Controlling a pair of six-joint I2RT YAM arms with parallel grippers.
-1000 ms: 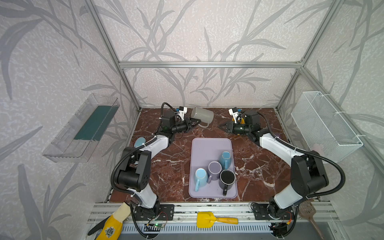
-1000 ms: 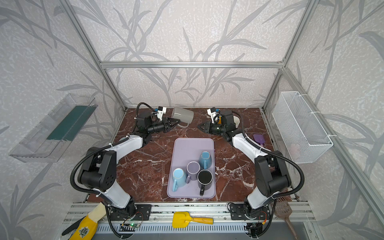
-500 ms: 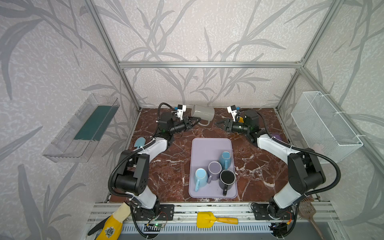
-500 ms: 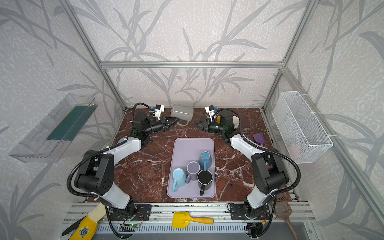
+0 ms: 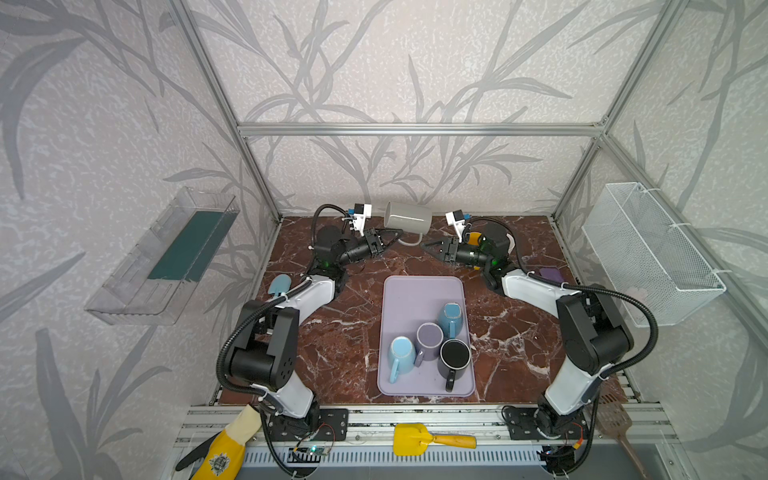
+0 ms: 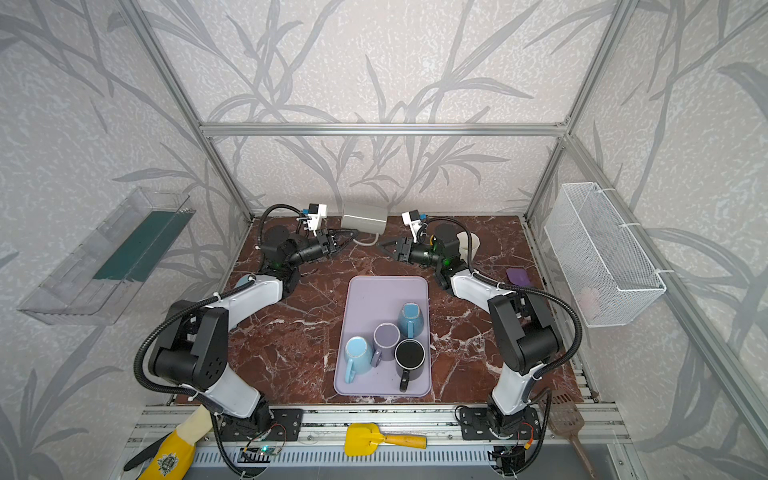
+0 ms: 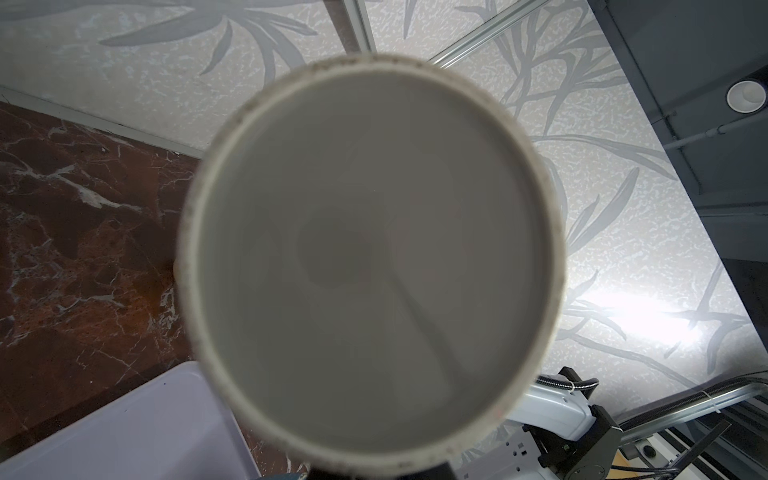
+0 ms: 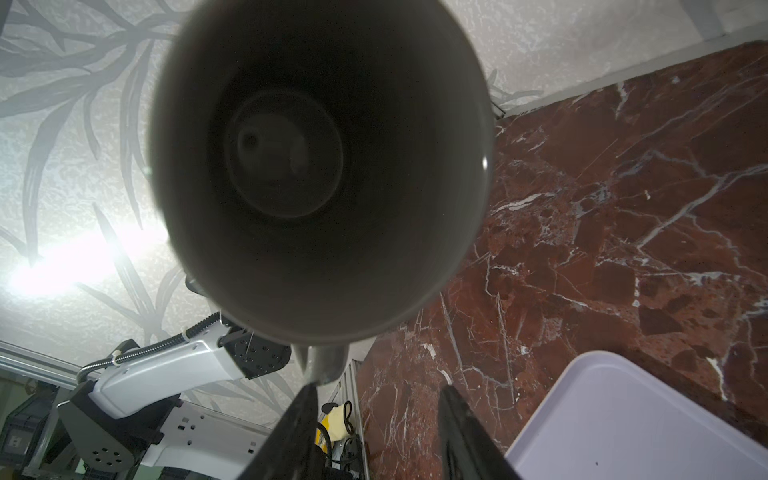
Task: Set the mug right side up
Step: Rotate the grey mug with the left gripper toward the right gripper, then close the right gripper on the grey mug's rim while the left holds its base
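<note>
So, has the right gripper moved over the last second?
Yes: the right gripper has shifted leftwards, toward the grey mug, judged against the purple tray.

- Close, blurred and filling the left wrist view: grey mug (image 7: 374, 257), with the left gripper (image 5: 392, 239) blocked out behind it.
- Too small in both top views to make out the grip on the mug's handle.
- Cannot tell which end of the mug faces either wrist camera.
- Half hidden behind the left arm: blue scoop (image 5: 279, 286).
- Tucked behind the right arm, kinds unclear: purple item (image 5: 550, 274), pale cup (image 6: 468, 245).
- Cut off at the bottom edge: yellow glove (image 5: 220, 455), brown spatula (image 5: 621, 428).
- Too faint to name: pink lump (image 5: 643, 294) inside the wire basket (image 5: 648, 249).
</note>
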